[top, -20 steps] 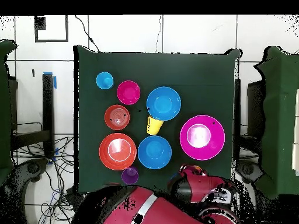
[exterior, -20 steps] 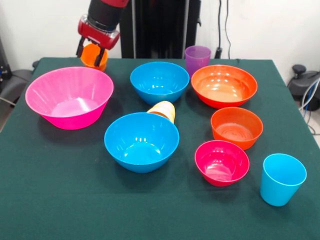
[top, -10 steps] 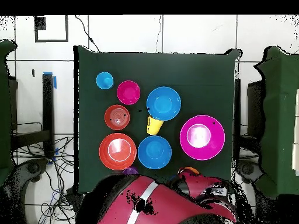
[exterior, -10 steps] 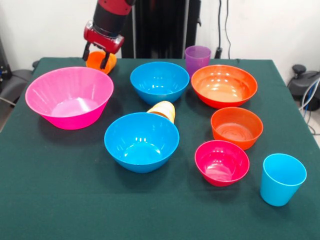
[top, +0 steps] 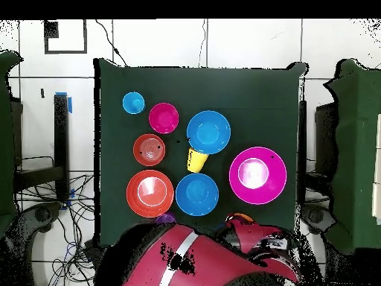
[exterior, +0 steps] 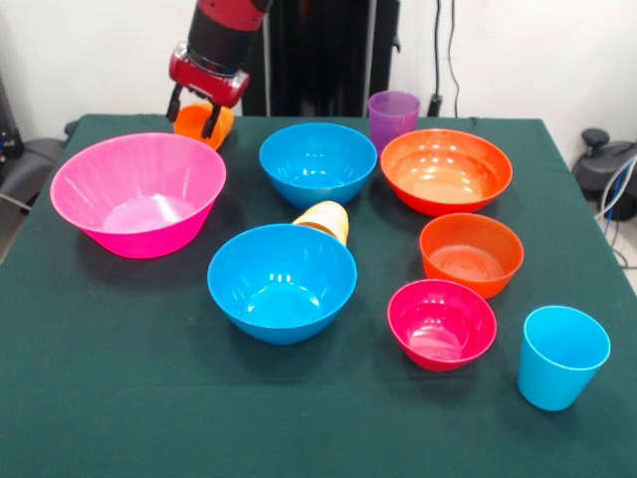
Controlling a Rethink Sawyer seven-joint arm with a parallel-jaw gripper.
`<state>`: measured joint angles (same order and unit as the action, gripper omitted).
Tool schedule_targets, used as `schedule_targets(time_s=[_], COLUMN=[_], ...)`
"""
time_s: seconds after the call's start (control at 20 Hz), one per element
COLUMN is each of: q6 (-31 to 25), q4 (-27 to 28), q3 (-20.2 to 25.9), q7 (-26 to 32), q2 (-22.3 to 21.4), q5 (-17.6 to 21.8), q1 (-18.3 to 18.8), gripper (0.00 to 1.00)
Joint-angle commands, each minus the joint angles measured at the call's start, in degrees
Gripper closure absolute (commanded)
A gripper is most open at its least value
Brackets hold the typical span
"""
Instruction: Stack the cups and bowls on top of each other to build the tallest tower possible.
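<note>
Between a second ago and now the gripper (exterior: 198, 112) has swung the orange cup (exterior: 202, 121) from upright to tilted, and over the last half second almost nothing else has shifted. Its fingers are open around that cup at about 11 o'clock on the table (exterior: 119, 398) in the front view, just behind the big pink bowl (exterior: 138, 193). Going rightward, two blue bowls sit near the middle, one (exterior: 318, 162) at 12 o'clock and one (exterior: 283, 281) closer to the centre, with the yellow cup (exterior: 324, 220) lying on its side between them. The purple cup (exterior: 393, 118) stands at 1 o'clock behind the wide orange-red bowl (exterior: 446, 169); whether it touches the bowl cannot be told. Below that come the small orange bowl (exterior: 471, 253) at 3 o'clock, the small magenta bowl (exterior: 442, 323) at 4 o'clock, and the light blue cup (exterior: 561, 356) at 5 o'clock. By the look of it the task is barely started: no piece rests on another, so the whole tower is left to build.
</note>
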<state>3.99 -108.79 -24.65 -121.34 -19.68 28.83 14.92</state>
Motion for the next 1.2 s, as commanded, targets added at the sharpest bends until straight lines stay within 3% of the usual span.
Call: schedule_targets(time_s=[0.05, 0.9, 1.2], q6=[-0.20, -2.18, -6.92], q4=[2.63, 1.72, -2.49], q3=[6.73, 6.90, 8.35], q7=[-4.03, -3.79, -2.46], q2=[-0.64, -2.42, -7.87], q5=[-0.24, -0.33, 0.13], q1=[-0.70, 0.82, 6.32], gripper=[0.00, 0.00, 0.00])
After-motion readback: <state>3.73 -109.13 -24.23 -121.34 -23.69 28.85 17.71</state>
